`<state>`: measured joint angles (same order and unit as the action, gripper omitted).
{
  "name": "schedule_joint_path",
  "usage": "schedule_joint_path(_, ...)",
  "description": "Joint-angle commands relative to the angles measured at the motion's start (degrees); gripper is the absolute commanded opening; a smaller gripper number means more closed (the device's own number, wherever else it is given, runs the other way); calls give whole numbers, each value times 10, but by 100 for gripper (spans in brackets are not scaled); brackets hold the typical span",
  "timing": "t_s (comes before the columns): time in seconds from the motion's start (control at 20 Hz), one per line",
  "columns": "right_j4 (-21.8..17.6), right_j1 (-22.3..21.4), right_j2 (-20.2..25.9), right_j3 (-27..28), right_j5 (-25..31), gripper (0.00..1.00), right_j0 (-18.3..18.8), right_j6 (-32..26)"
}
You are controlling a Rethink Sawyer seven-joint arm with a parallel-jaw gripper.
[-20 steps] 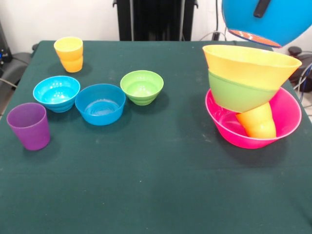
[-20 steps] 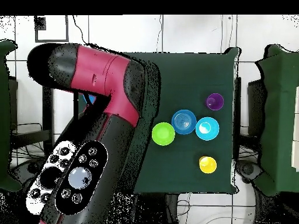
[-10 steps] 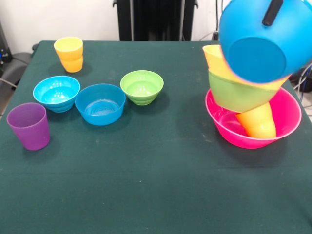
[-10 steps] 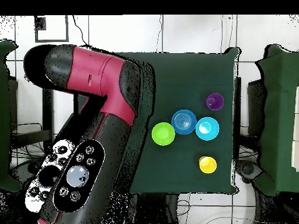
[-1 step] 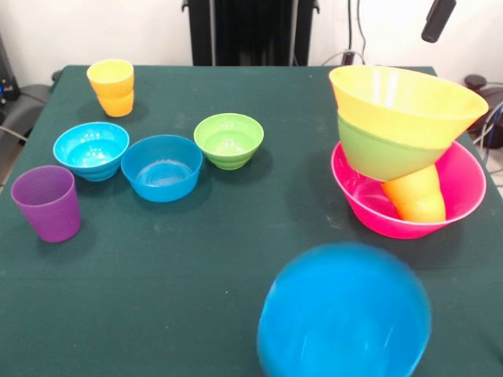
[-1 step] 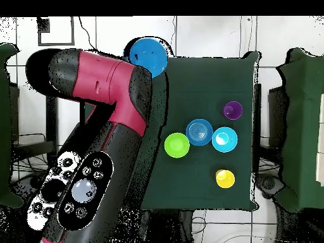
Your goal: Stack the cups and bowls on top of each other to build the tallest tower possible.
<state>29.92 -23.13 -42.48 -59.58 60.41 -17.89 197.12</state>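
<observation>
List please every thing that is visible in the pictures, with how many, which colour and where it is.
tower: one, front view right; pink bowl as base, orange cup lying in it, green bowl and yellow-orange bowl tilted on top.
large blue bowl: one, blurred, near table edge in front view, at the table's edge in overhead view.
small bowls: three; cyan, blue, green, in a row at left centre.
purple cup: one, upright, left edge.
yellow cup: one, far left corner.
table: one, dark green cloth.
robot arm: one, red and black, overhead view left.
gripper: one dark tip, top right of front view; state unclear.
</observation>
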Motion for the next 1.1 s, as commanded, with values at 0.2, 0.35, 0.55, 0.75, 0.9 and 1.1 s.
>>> schedule_joint_path(0.2, -35, 12, 70, -41, -26, 100, 5, -20)
schedule_joint_path(0.35, -35, 16, 69, -34, -24, 100, 6, -16)
schedule_joint_path(0.55, -38, 28, 62, -19, -27, 100, 6, -4)
schedule_joint_path(0.75, -51, 42, 59, 18, -9, 100, 27, -31)
schedule_joint_path(0.9, -55, 34, 66, 10, -13, 100, 38, -56)
schedule_joint_path(1.1, -62, 32, 77, -5, -48, 100, 48, -75)
